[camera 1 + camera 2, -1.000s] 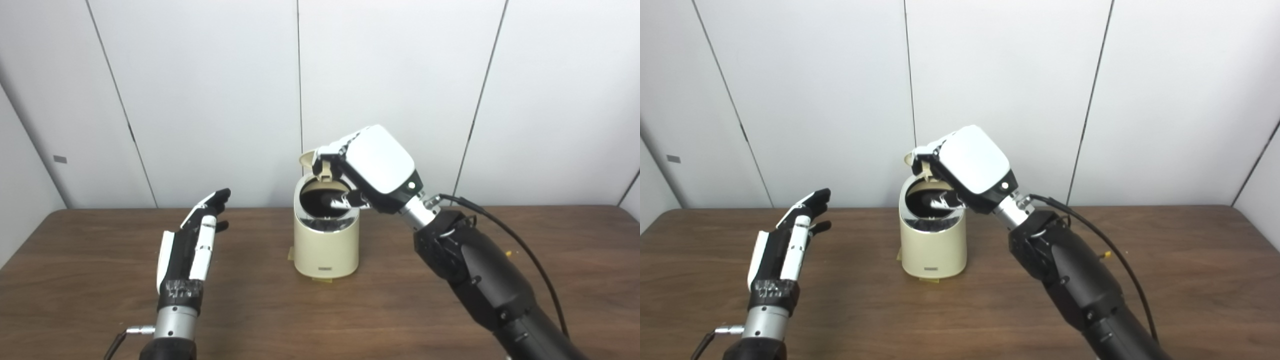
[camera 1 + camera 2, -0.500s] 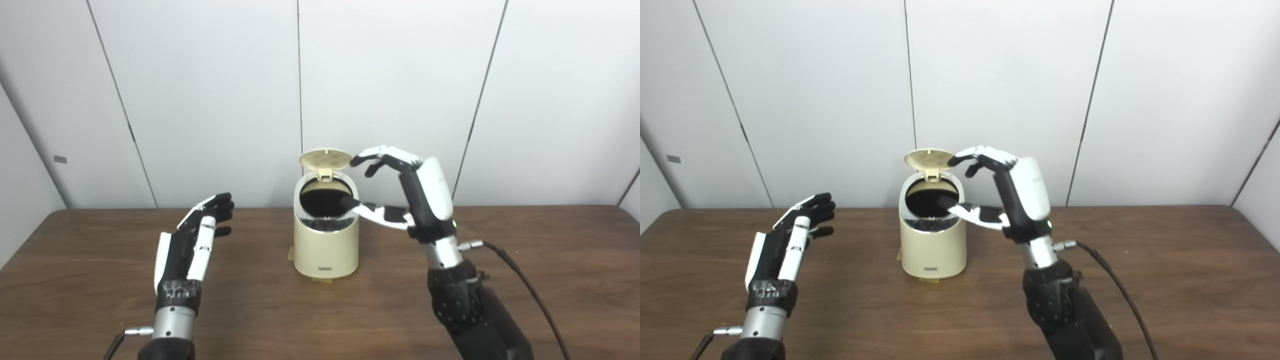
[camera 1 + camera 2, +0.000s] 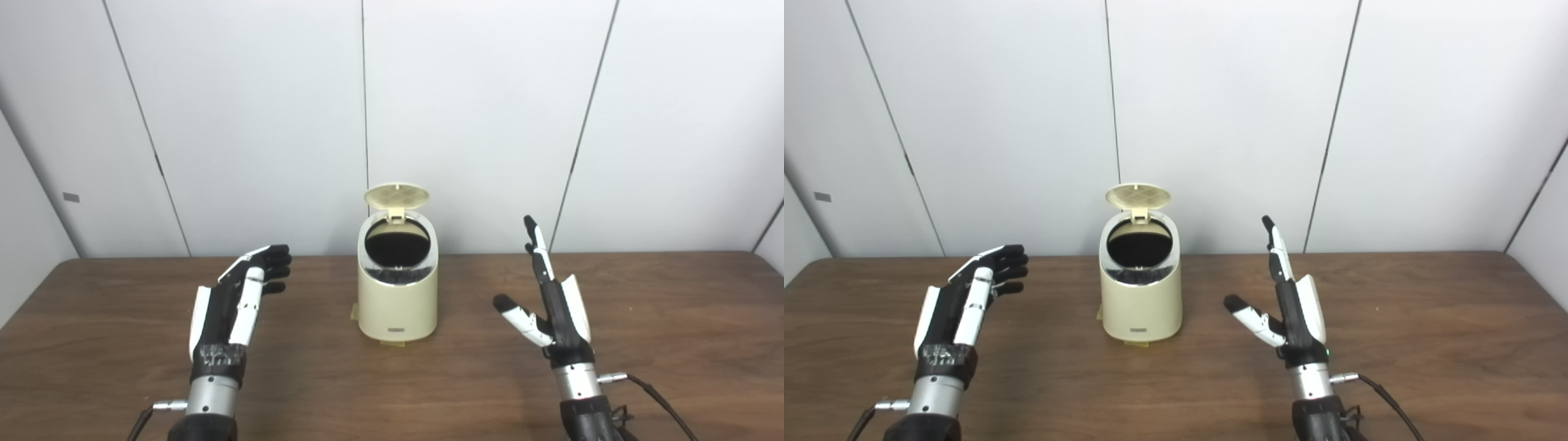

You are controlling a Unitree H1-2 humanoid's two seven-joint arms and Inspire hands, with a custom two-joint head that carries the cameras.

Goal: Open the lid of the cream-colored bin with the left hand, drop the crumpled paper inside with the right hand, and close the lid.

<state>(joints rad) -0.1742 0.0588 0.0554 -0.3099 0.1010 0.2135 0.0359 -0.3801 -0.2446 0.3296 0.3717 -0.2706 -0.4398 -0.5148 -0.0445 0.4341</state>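
On the brown table [image 3: 122,380], the cream-colored bin [image 3: 397,303] stands near the far edge with its lid [image 3: 396,196] up and no paper visible, both the left hand [image 3: 236,300] and right hand [image 3: 554,306] spread empty, so you now close the lid.

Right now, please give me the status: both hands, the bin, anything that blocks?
Left hand open, empty. Right hand open, empty, right of the bin. Lid up, no paper visible. Nothing in the way.

Right hand [image 3: 554,318] is withdrawing from over the bin [image 3: 398,288] mouth toward the near right, fingers [image 3: 534,236] spreading open.
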